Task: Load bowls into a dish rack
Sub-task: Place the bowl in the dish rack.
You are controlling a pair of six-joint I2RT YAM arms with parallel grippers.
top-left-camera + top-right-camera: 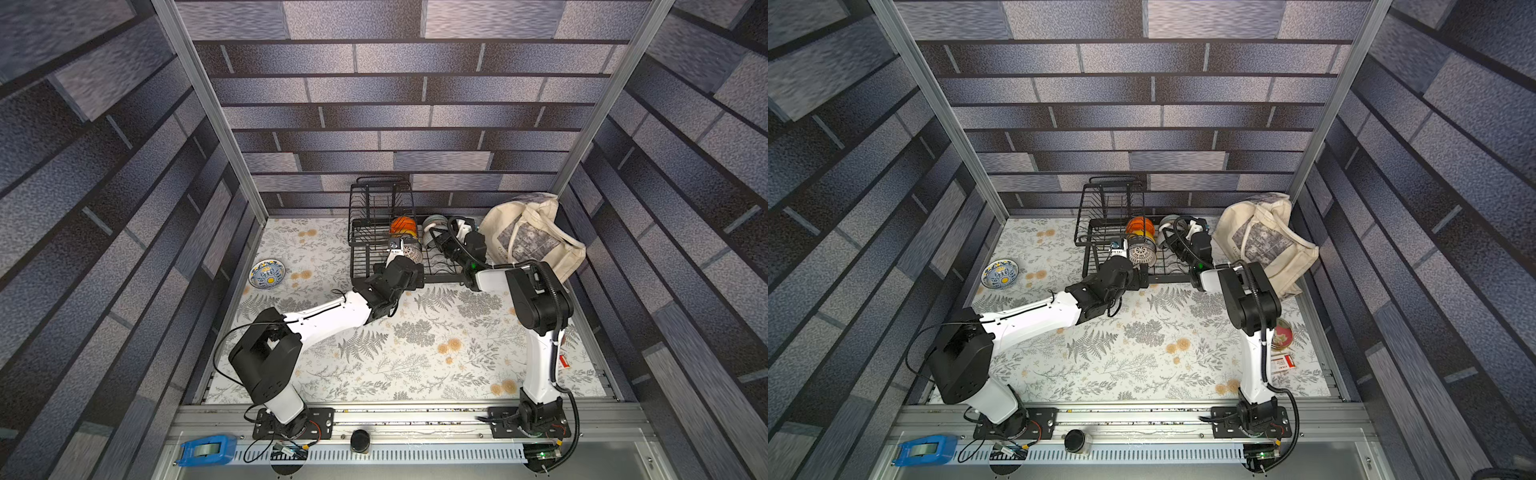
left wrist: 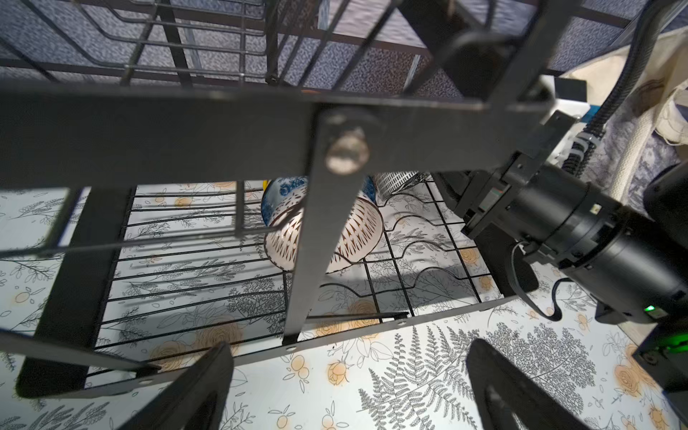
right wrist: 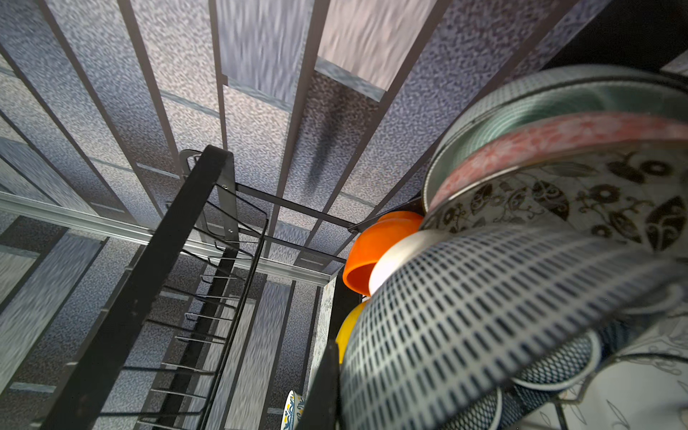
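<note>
We judged loading nearly done: glossy orange bowl [image 1: 402, 225] and lattice bowl [image 1: 409, 251] sat in the black wire dish rack [image 1: 376, 203], upper centre. At its front the left end effector [image 2: 352, 350] was released; the right end effector [image 1: 444, 227] was clenched beside the bowls, grasp unclear. Next call: fetch the shallow patterned bowl [image 1: 267, 273], centre left on the tabletop [image 1: 415, 353]
</note>
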